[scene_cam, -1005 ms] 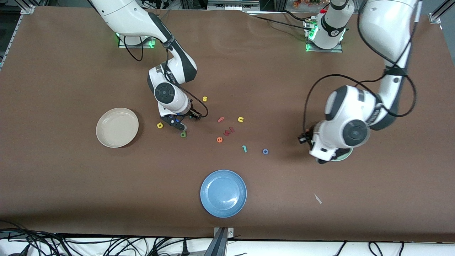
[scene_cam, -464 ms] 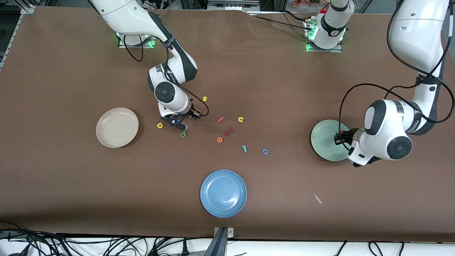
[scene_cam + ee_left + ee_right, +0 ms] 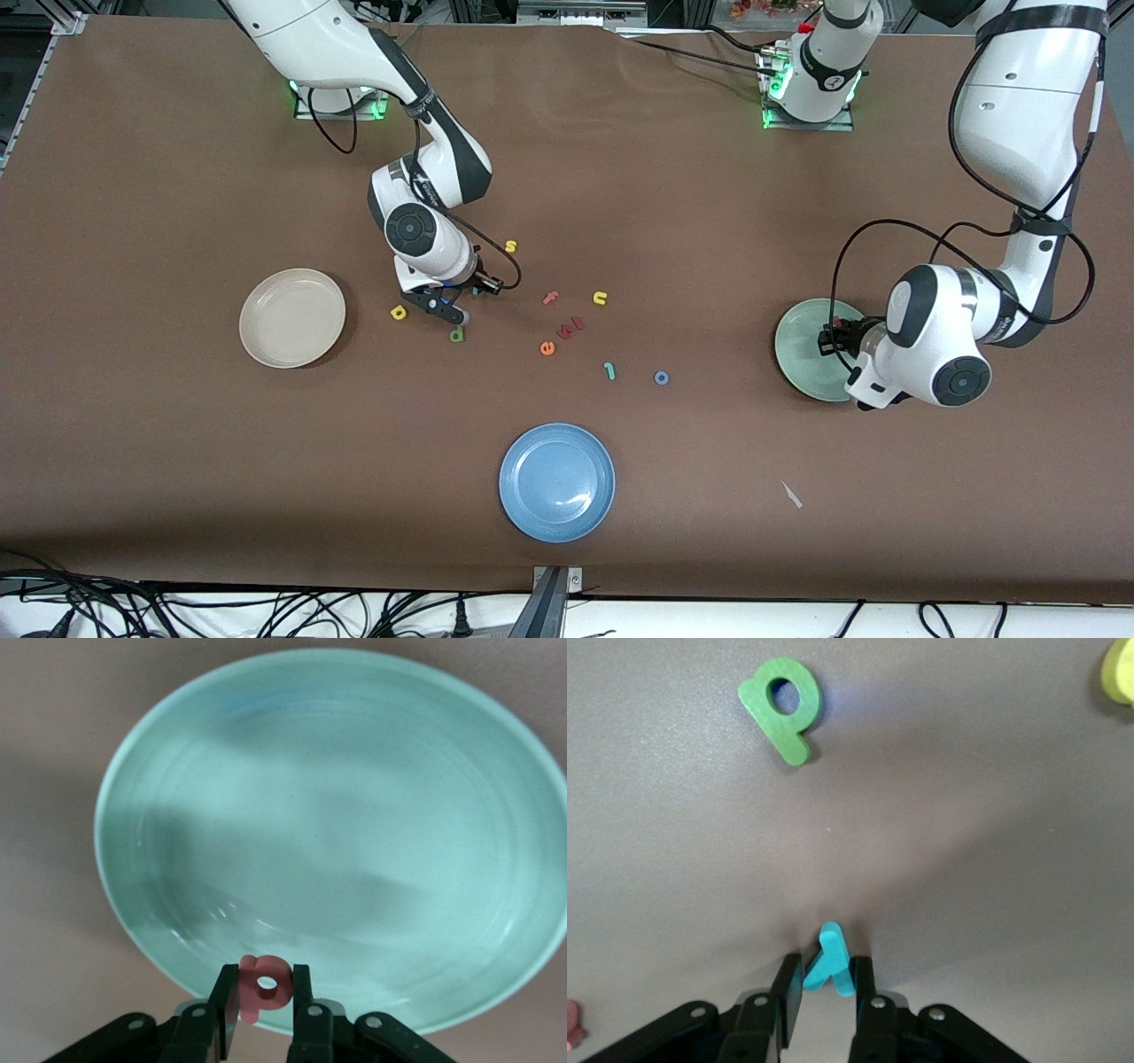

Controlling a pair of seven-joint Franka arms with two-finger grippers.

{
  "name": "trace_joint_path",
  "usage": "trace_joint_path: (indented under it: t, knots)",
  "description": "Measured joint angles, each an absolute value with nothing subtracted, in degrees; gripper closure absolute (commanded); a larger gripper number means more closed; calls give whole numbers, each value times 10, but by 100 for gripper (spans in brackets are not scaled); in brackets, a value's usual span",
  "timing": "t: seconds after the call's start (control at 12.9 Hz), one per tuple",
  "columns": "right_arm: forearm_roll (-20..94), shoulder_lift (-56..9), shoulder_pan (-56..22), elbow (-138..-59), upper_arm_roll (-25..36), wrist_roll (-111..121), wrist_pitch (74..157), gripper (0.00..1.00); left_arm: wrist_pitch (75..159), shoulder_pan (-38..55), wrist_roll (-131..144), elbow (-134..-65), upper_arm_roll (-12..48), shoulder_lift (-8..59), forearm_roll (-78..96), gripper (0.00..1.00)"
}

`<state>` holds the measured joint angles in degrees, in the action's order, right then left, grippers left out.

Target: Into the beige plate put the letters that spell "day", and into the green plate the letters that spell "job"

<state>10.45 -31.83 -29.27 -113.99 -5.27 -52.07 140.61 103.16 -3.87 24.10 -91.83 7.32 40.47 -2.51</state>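
My left gripper [image 3: 266, 990] is shut on the pinkish-red b [image 3: 266, 981], held over the rim of the green plate [image 3: 800, 350], which is otherwise bare. My right gripper [image 3: 448, 312] is down at the table, closing on the teal-blue y [image 3: 830, 960], which stands tilted between its fingers. The dark green d [image 3: 456, 335] lies just nearer the front camera, and the yellow a [image 3: 399, 312] lies beside the gripper toward the beige plate [image 3: 292, 317]. The teal j [image 3: 609, 370] and the blue o [image 3: 661, 377] lie mid-table.
A blue plate [image 3: 556, 481] sits near the front edge. Spare letters lie mid-table: yellow s [image 3: 510, 246], pink f [image 3: 551, 298], yellow u [image 3: 600, 298], orange e [image 3: 547, 348] and a red pair [image 3: 571, 326]. A pale scrap [image 3: 791, 494] lies on the table.
My right gripper's fingers are closing on the y. My left arm swung over the green plate toward its own end of the table, then came partly back, still holding the b.
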Motion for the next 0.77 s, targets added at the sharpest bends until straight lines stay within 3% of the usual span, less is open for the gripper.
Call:
trace_joint_path:
  t: [0.15,0.23,0.31,0.77]
  knots:
    - [105,-318,-293,-1140,-53,-521,1406,80,1050,-39,241,-925,73,412,-25,93]
    - [105,-318,-293,-1140,-53,-521,1406,82,1060,-39,241,-932,73,413,-25,39]
    - [105,-318,-293,-1140,-53,-521,1406,84,1064,-39,241,-937,73,414,-25,0]
    - [105,-317,-293,-1136,-52,-525,1405,90,1031,-39,246,-929,76,392,-25,0]
